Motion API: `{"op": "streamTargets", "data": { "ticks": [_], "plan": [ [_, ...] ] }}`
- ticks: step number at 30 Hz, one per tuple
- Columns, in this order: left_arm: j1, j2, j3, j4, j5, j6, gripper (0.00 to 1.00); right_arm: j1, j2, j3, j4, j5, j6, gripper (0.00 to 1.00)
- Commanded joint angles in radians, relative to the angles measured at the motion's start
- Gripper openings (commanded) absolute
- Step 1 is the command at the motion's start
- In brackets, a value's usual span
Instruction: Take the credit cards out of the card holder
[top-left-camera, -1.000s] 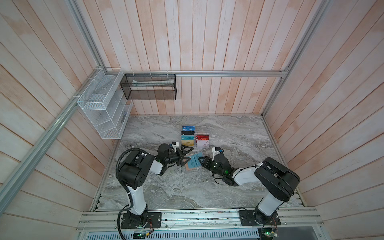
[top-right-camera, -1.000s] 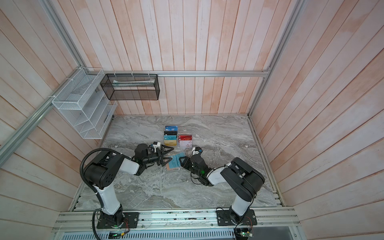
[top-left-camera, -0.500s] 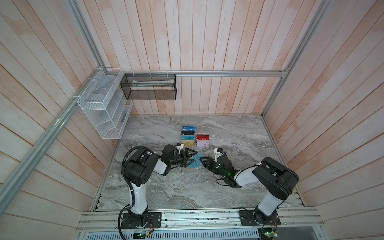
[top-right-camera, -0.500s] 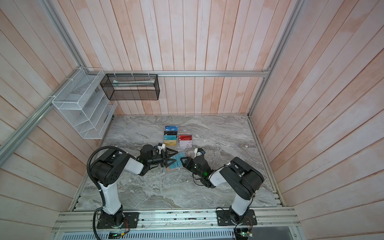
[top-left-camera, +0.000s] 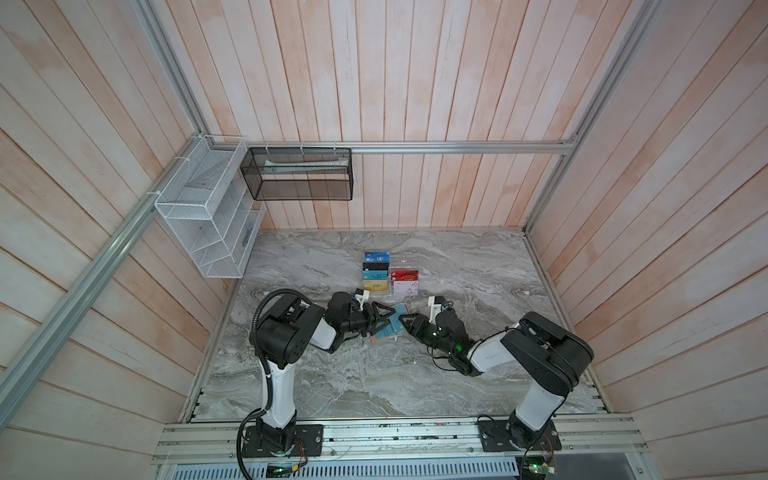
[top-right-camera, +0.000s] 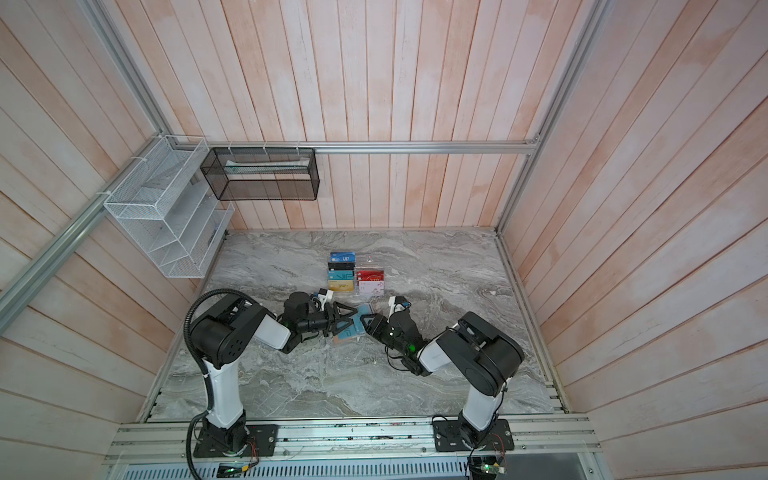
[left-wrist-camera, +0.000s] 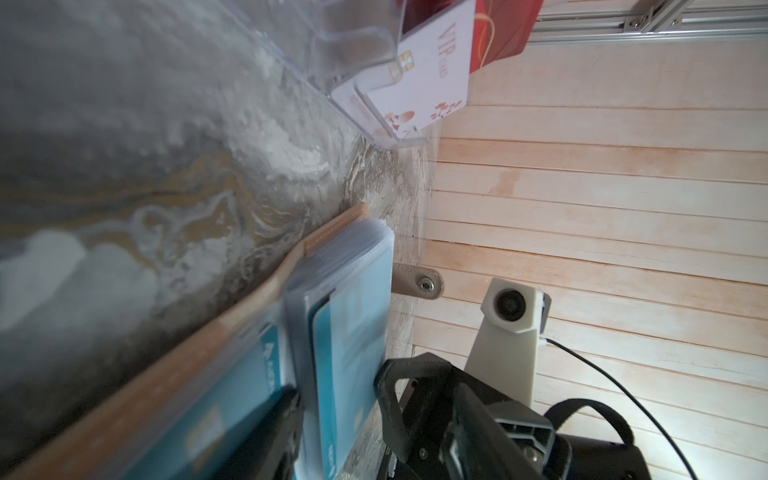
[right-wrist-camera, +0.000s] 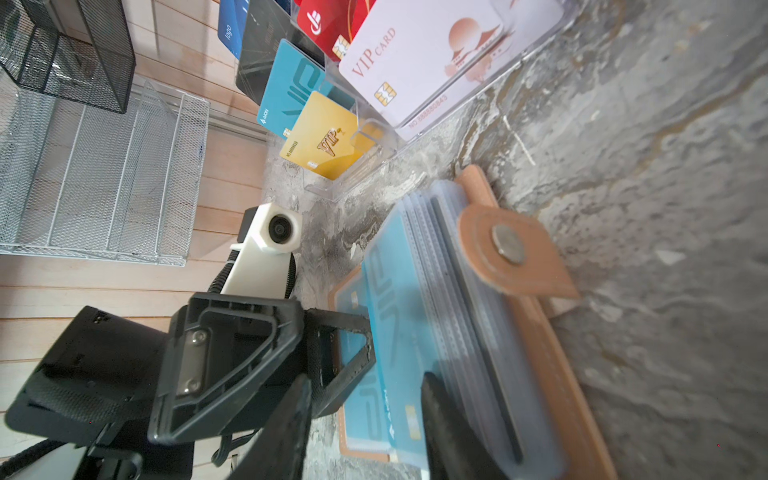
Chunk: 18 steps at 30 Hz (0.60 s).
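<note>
Teal cards (right-wrist-camera: 386, 332) stayed sleeved in the holder (right-wrist-camera: 552, 374) as we moved the left gripper (top-left-camera: 384, 322) in from nine o'clock, jaws narrowing yet apart, the right gripper (top-left-camera: 404, 325) at three, jaws apart too.

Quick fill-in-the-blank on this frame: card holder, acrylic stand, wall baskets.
1. The card holder lies ____ on the marble table, with its clear sleeves exposed.
2. The pale card at the front of the acrylic stand reads "____ CARD".
3. The mesh basket on the back wall is black; the wire rack beside it is ____.
4. The card holder sits between the left claw and the ____ claw.

Missing words: open; VIP; white; right
</note>
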Motion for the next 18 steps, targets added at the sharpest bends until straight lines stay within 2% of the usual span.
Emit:
{"op": "streamTargets", "data": {
  "ticks": [1,9,13,18],
  "plan": [
    [-0.008,0.034,-0.005,-0.042,-0.026,0.042,0.57,-0.011,0.051,-0.014,-0.124,0.004,0.015,0.45],
    [-0.014,0.048,-0.013,-0.043,-0.024,0.071,0.43,-0.018,0.060,-0.019,-0.112,-0.006,0.024,0.45],
    [-0.016,0.047,-0.017,-0.031,-0.024,0.074,0.32,-0.019,0.060,-0.020,-0.113,-0.006,0.023,0.44],
    [-0.018,0.031,-0.018,-0.030,-0.022,0.076,0.31,-0.020,0.072,-0.024,-0.101,-0.008,0.028,0.44]
  ]
}}
